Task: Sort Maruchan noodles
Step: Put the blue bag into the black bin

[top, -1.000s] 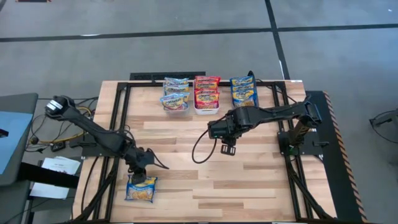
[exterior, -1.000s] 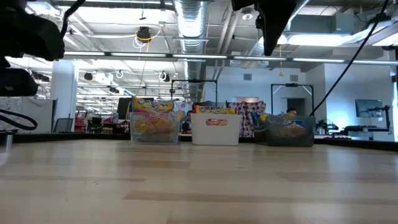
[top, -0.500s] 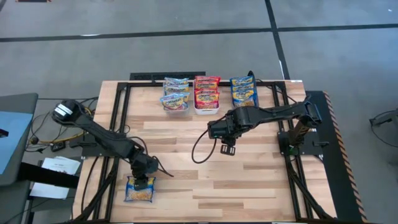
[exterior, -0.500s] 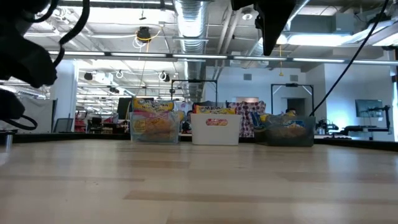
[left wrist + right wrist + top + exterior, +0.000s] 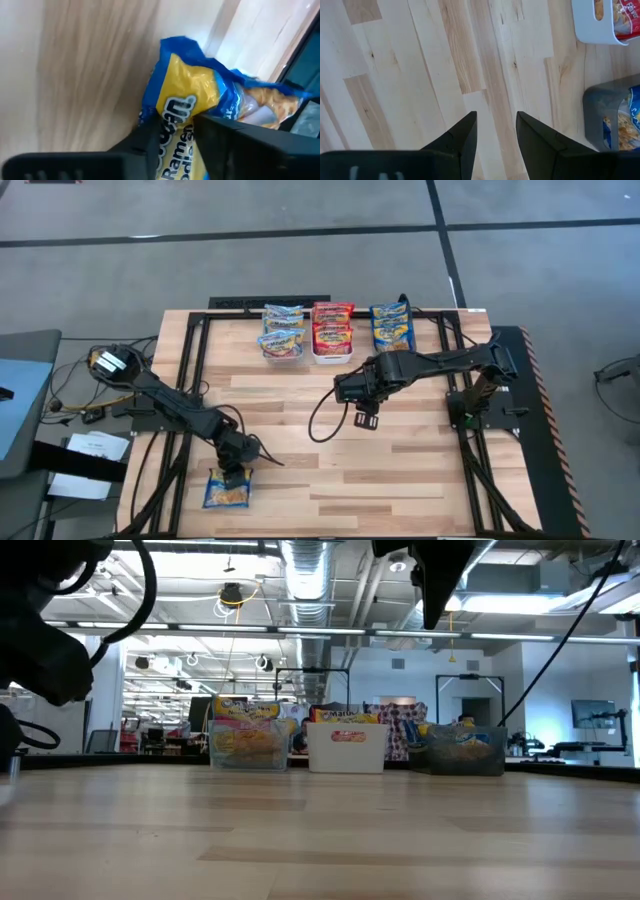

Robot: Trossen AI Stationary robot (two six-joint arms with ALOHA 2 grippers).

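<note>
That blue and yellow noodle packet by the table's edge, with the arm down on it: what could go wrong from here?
1. The noodle packet lies close to the table edge; a push from the left gripper might slide it off.
2. The fingers pinch only one end of the crinkly wrapper, so it may slip out on lifting.
3. A hard squeeze could crush the noodles inside.

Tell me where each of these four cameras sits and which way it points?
High view: overhead, facing straight down on the wooden table; both dark arms show.
Low view: at tabletop height, facing level across to three small bins; arm parts hang overhead.
Left wrist view: on the left arm, facing past the left gripper closing onto a crinkly yellow-and-blue ramen packet.
Right wrist view: on the right arm, facing down past the open right gripper at bare wood.
Shared: the white bin and grey bin show in low and right wrist views.
</note>
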